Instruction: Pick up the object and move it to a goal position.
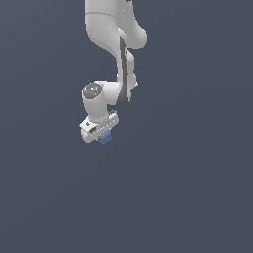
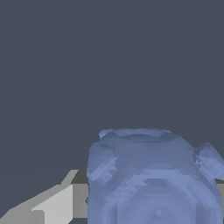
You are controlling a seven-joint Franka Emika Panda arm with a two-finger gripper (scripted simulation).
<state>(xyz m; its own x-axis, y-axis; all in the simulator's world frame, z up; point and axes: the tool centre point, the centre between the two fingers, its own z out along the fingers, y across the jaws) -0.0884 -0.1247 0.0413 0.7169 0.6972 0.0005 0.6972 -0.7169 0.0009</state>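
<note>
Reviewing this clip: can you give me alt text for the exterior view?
A white robot arm reaches down from the top edge against a plain dark grey background, its gripper closed on a small blue object. Nothing else is visible.
</note>
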